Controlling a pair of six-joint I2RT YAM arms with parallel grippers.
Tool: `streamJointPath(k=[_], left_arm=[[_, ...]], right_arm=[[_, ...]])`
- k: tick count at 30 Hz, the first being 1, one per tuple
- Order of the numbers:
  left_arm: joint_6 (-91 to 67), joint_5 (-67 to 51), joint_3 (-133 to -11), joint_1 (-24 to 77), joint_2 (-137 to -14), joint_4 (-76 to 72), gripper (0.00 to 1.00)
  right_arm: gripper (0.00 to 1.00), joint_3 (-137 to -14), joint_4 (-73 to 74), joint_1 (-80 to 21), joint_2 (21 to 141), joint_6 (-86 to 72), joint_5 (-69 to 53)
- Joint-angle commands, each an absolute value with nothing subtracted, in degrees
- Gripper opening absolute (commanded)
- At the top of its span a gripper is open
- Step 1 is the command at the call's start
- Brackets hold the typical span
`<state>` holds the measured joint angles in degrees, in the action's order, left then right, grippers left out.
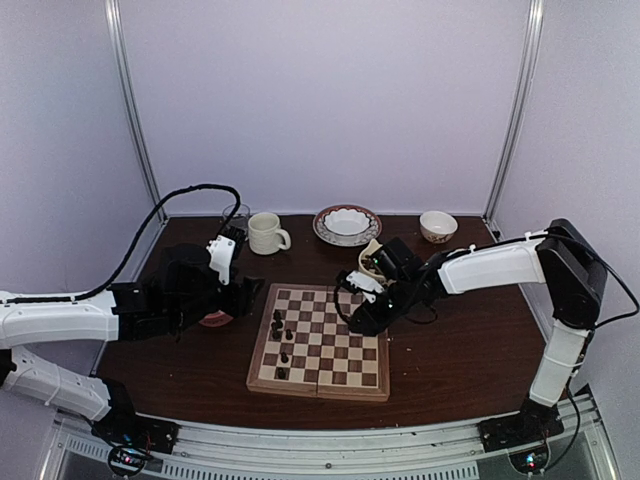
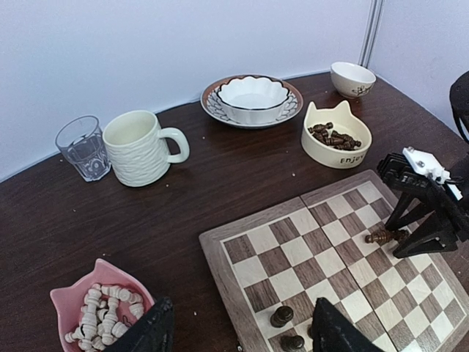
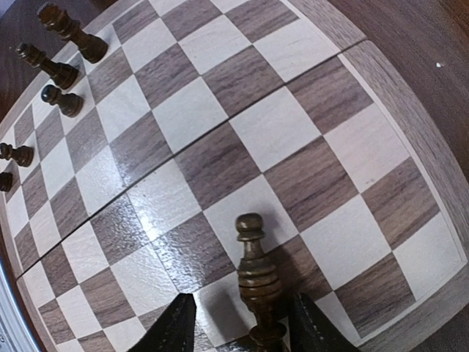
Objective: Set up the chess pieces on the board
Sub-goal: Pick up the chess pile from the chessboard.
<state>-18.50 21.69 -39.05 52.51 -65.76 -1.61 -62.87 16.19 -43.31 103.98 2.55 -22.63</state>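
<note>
**Left gripper (image 2: 242, 331) wide, right gripper (image 3: 243, 317) round a piece (image 3: 256, 275)**

The left fingers stand spread and empty beside the board's (image 1: 335, 350) left edge, where dark chess pieces (image 1: 279, 325) stand. The right fingers flank one piece over the right-hand squares; gripped or not, I cannot tell

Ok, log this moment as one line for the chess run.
left pincer: open, empty | right pincer: around one dark piece over the board, grip unclear | board: few dark pieces standing, left side
</note>
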Motion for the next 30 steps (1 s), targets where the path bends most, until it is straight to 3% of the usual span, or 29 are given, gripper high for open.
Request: streamJointPath(k=[1, 11, 19, 30], left_arm=[[-17.49, 22.29, -40.52, 52.89, -64.54, -2.81, 0.65], [-17.58, 22.09, -40.51, 52.90, -64.47, -2.81, 0.65], [-17.78, 20.86, -40.63, 52.90, -64.64, -2.90, 0.65], [-19.73, 6.55, -40.05, 52.79, -62.30, -6.69, 0.66]], right_arm=[[0.46, -64.09, 20.57, -43.86, 102.45, 2.86, -16.40], [0.25, -65.85, 22.61, -45.83, 103.44, 3.99, -11.96], [0.15, -64.33, 19.51, -46.74, 100.88, 3.09, -13.01], [0.04, -55.19, 5.45, -49.06, 89.55, 0.53, -16.28]])
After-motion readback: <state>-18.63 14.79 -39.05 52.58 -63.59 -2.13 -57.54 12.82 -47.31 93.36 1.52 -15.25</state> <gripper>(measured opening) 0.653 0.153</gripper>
